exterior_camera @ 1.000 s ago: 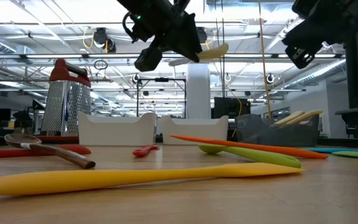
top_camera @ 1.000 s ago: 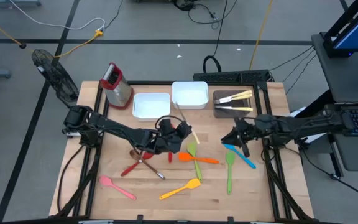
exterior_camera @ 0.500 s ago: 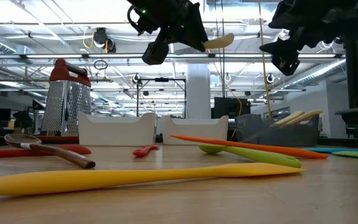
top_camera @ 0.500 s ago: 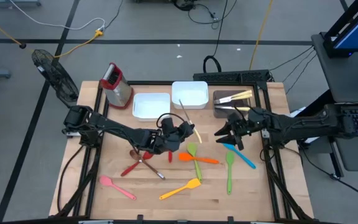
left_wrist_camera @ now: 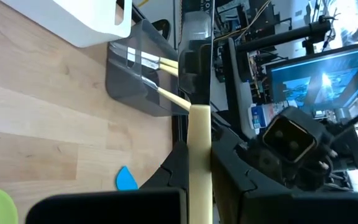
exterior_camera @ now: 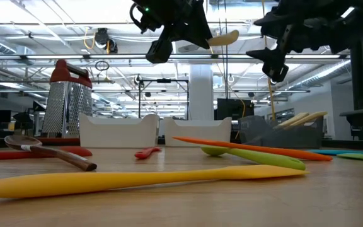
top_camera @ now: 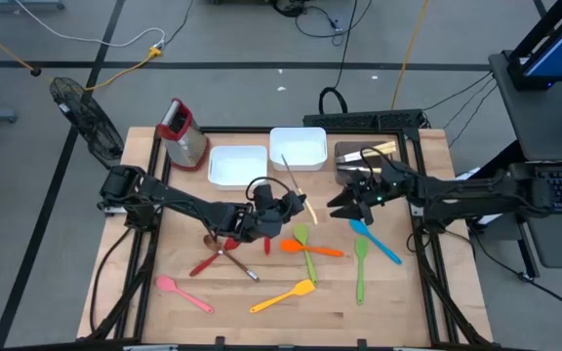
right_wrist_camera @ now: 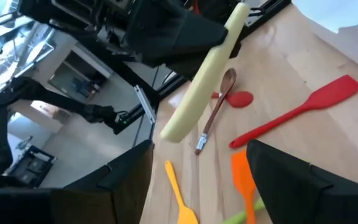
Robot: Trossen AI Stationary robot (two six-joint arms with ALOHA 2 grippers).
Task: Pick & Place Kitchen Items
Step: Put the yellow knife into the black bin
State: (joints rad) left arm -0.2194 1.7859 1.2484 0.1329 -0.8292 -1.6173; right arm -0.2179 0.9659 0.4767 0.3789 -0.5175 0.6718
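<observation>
Clamped on a pale-handled knife (top_camera: pixel 296 185), our left gripper (top_camera: pixel 283 207) hangs above the middle of the table (top_camera: pixel 398 292) in the high view — the steel blade angles up toward the white tray (top_camera: pixel 298 148) at the frame's upper centre, the cream handle pokes out lower right of the fingers. In the low view the same knife (exterior_camera: pixel 222 39) shows near the top centre, raised well clear of the wood.

Our right gripper (top_camera: pixel 344 200) sits just right of centre in the high view, near the knife's handle end, its fingers spread apart and holding nothing; in the low view it hangs at the upper right (exterior_camera: pixel 273 60).

Below the grippers, toward the lower centre of the high view, we see the other items lying on the table: a green spatula (top_camera: pixel 303 239) crossed by an orange spatula (top_camera: pixel 310 249), a green spoon (top_camera: pixel 361 263), a blue spatula (top_camera: pixel 377 242), a yellow spatula (top_camera: pixel 283 295), a pink spatula (top_camera: pixel 183 292), a red spatula (top_camera: pixel 205 263) and a brown spoon (top_camera: pixel 227 249). Three more pale-handled knives (top_camera: pixel 371 161) lie in the dark tray (top_camera: pixel 344 175) at the upper right of the table. A second white tray (top_camera: pixel 235 166) and a red-topped grater (top_camera: pixel 181 132) stand toward the upper left — the grater is upright.
</observation>
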